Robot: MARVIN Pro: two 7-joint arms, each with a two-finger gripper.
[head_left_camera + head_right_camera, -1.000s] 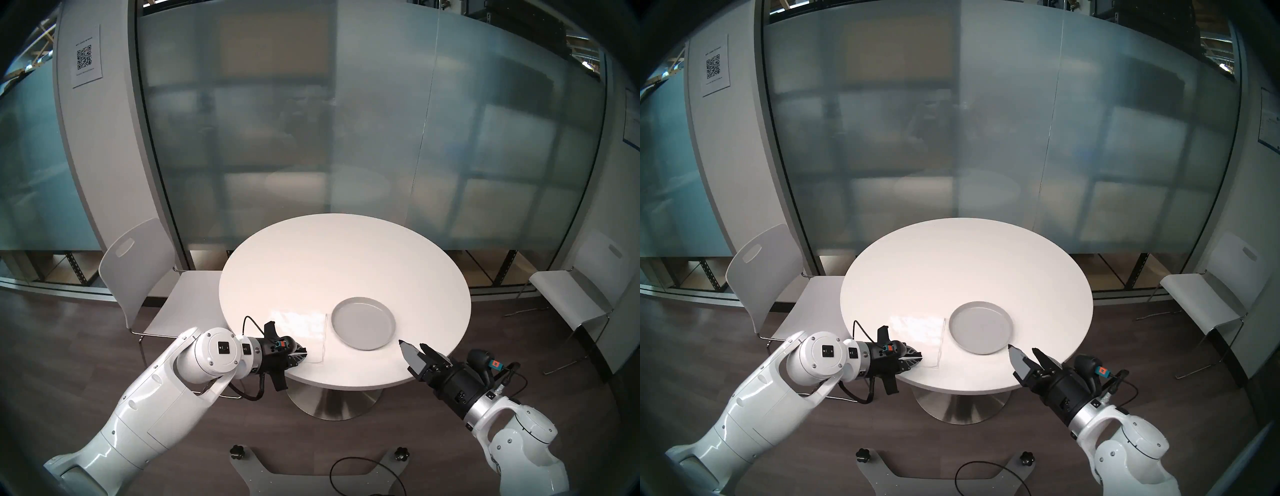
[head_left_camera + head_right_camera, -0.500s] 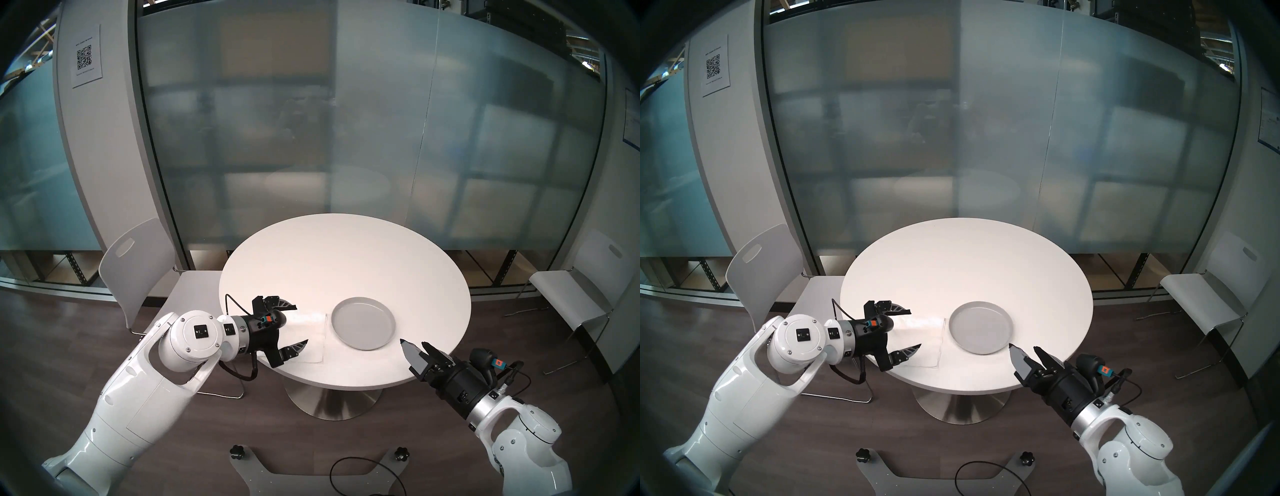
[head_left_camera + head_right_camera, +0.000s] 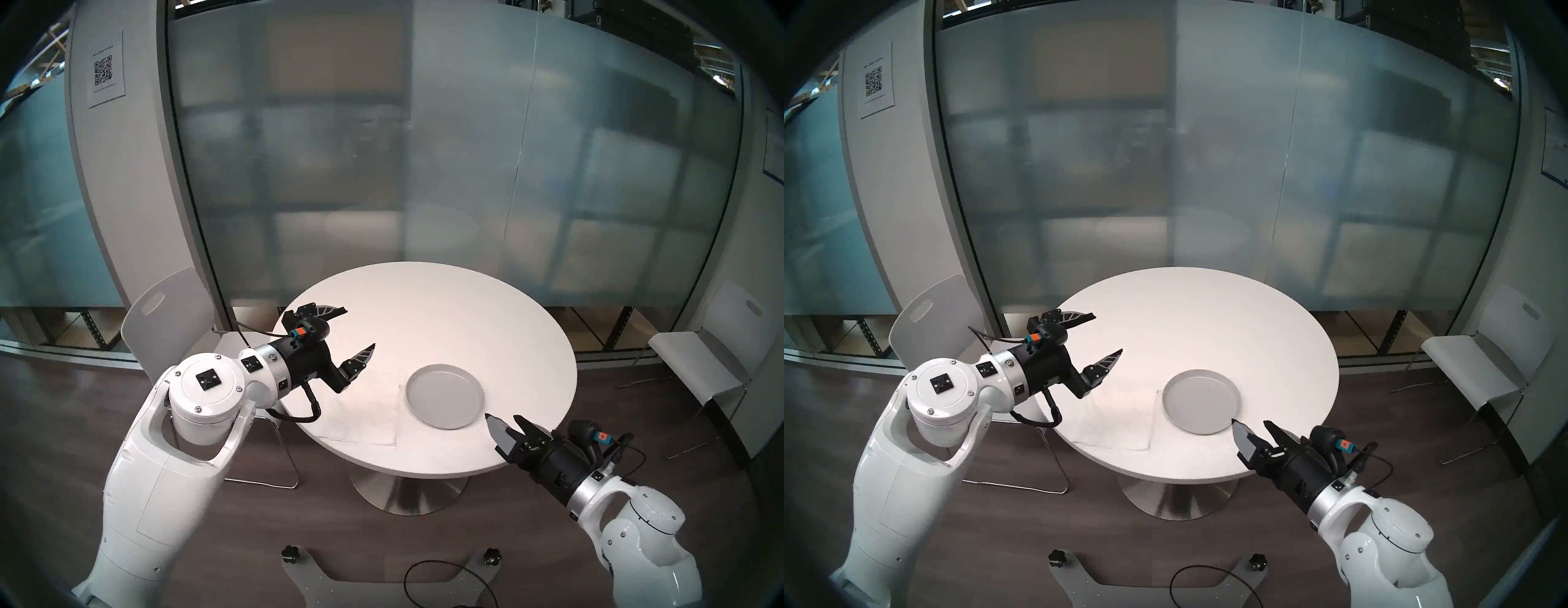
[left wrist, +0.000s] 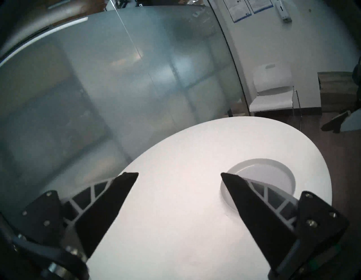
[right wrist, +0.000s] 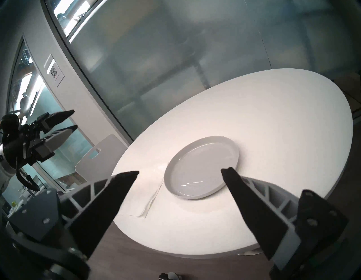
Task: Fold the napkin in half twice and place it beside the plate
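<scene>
The napkin (image 3: 360, 418) lies flat on the round white table (image 3: 424, 314), near the edge closest to me, with a raised fold line along its right side; I cannot count its layers from these views. Its right edge sits just beside the light-grey plate (image 3: 444, 397), close to the rim, and I cannot tell whether the two touch. From the right wrist camera the napkin (image 5: 142, 195) shows as a thin sheet left of the plate (image 5: 201, 168).

My left gripper (image 3: 360, 329) hangs in the air above the table's left part, well clear of the napkin, its fingers spread wide and holding nothing. My right gripper (image 3: 502, 420) hovers off the table's near right edge, just beside the plate's near rim, its fingers apart and holding nothing.

A white chair (image 3: 169, 335) stands left of the table, another (image 3: 712, 361) to its right, before a frosted glass wall (image 3: 424, 170).
</scene>
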